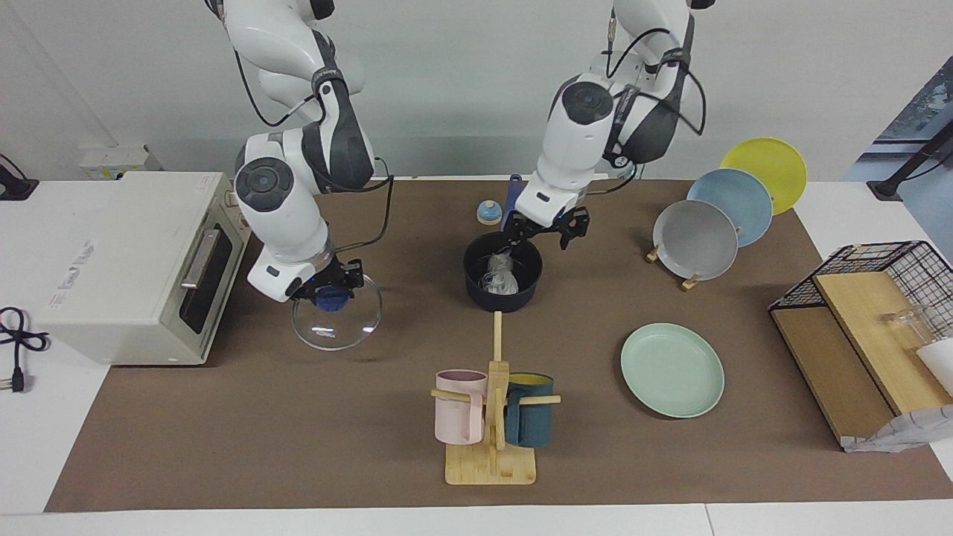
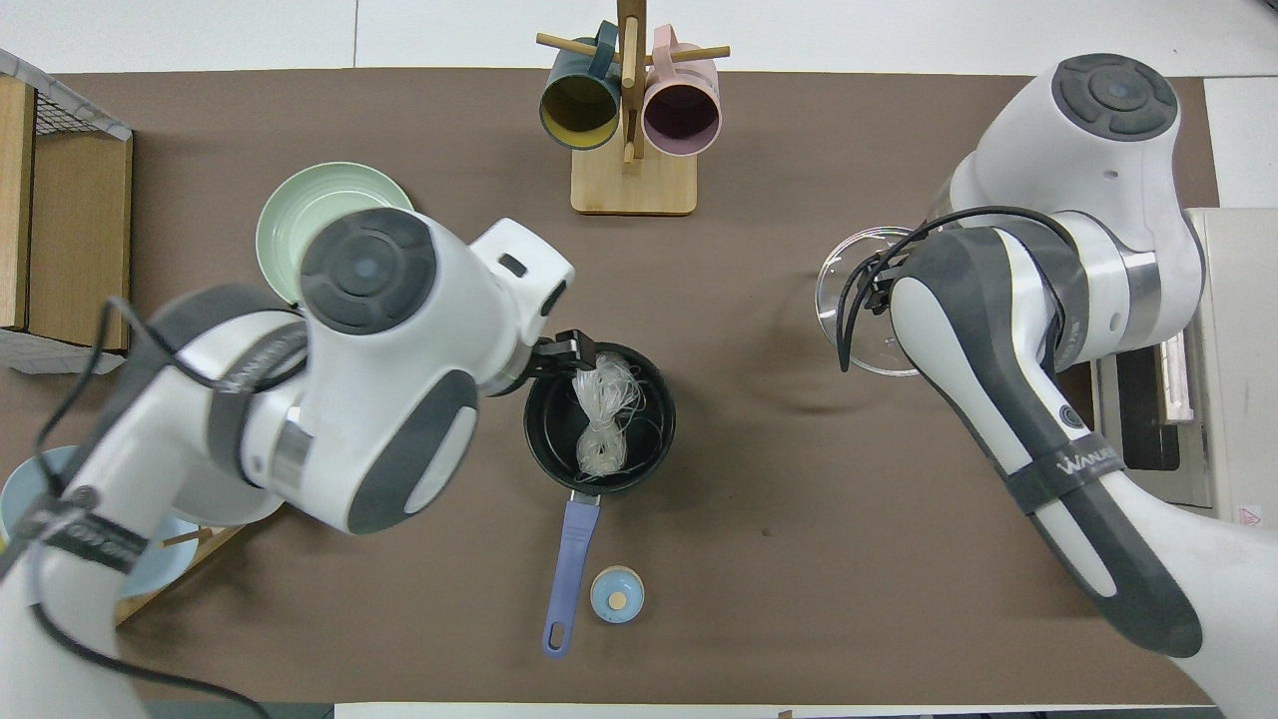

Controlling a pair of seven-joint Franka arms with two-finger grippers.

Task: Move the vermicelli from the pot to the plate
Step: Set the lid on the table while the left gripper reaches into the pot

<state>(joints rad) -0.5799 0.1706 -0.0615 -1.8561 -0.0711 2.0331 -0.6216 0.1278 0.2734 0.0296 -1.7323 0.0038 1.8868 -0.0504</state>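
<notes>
The dark navy pot [image 1: 500,299] stands mid-table, its blue handle [image 2: 570,559] pointing toward the robots. The whitish vermicelli [image 1: 500,274] lies inside it and also shows in the overhead view [image 2: 602,419]. My left gripper [image 1: 546,232] is open and empty, just above the pot's rim on the side farther from the robots. The pale mint-green plate [image 1: 672,370] lies empty, farther from the robots than the pot, toward the left arm's end; the left arm partly hides the plate [image 2: 319,205] in the overhead view. My right gripper [image 1: 333,294] is shut on the blue knob of the clear glass lid [image 1: 339,327], held low over the mat.
A toaster oven [image 1: 141,260] stands at the right arm's end. A wooden mug rack [image 1: 491,447] with a pink and a teal mug stands farther out than the pot. Grey, blue and yellow plates [image 1: 696,240] lean in a rack. A small blue round object [image 1: 488,213] lies beside the handle. A wire basket [image 1: 893,275] stands at the left arm's end.
</notes>
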